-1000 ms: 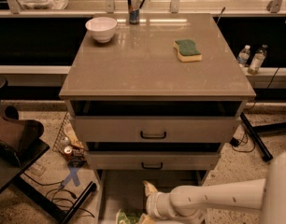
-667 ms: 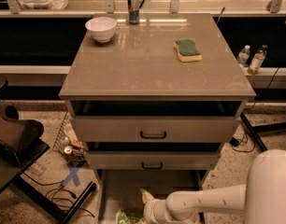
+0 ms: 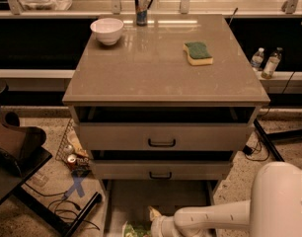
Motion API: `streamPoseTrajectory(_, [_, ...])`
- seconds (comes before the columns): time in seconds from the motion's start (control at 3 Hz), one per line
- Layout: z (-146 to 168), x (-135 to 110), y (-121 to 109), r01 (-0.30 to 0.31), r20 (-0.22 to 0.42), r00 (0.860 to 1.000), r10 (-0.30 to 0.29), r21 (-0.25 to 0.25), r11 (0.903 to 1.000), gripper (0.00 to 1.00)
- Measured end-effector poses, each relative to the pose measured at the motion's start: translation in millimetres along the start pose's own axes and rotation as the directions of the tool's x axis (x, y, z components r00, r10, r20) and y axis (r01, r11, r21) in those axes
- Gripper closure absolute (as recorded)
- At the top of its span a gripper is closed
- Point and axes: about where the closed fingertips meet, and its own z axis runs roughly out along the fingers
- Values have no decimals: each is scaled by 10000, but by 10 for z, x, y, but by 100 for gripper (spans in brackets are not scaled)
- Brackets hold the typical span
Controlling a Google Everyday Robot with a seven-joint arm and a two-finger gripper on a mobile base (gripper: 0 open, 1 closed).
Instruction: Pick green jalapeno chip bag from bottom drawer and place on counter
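The bottom drawer [image 3: 141,196] is pulled out at the bottom of the camera view, its pale floor showing. The green jalapeno chip bag [image 3: 136,229] lies at the drawer's near end, cut off by the picture's lower edge. My gripper [image 3: 153,221] comes in from the right on a white arm and sits just right of the bag, right at it. Only one pale fingertip [image 3: 154,213] shows above the wrist. The counter [image 3: 156,63] is the broad glossy top of the cabinet above.
On the counter stand a white bowl [image 3: 107,30], a can [image 3: 140,7] and a green-and-yellow sponge [image 3: 198,53]. Two upper drawers with black handles [image 3: 161,142] are partly open. A black chair [image 3: 18,152], cans and cables lie left; bottles [image 3: 265,62] right.
My arm has reached further left and lower into the bottom drawer, bringing the gripper closer to the chip bag. The arm's white shoulder now fills more of the lower right.
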Motion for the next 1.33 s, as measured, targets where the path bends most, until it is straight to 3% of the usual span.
streamPoseTrajectory(0.33, [424, 54, -28, -140, 383, 9991, 160, -507, 9986, 0])
streamPoseTrajectory(0.67, [968, 266, -92, -374, 599, 9973, 431, -942, 9949, 3])
streamPoseTrajectory(1.0, [1206, 392, -115, -546, 660, 9959, 620, -1089, 9926, 10])
streamPoseTrajectory(1.33, [1217, 392, -126, -561, 669, 9957, 634, -1065, 9927, 27])
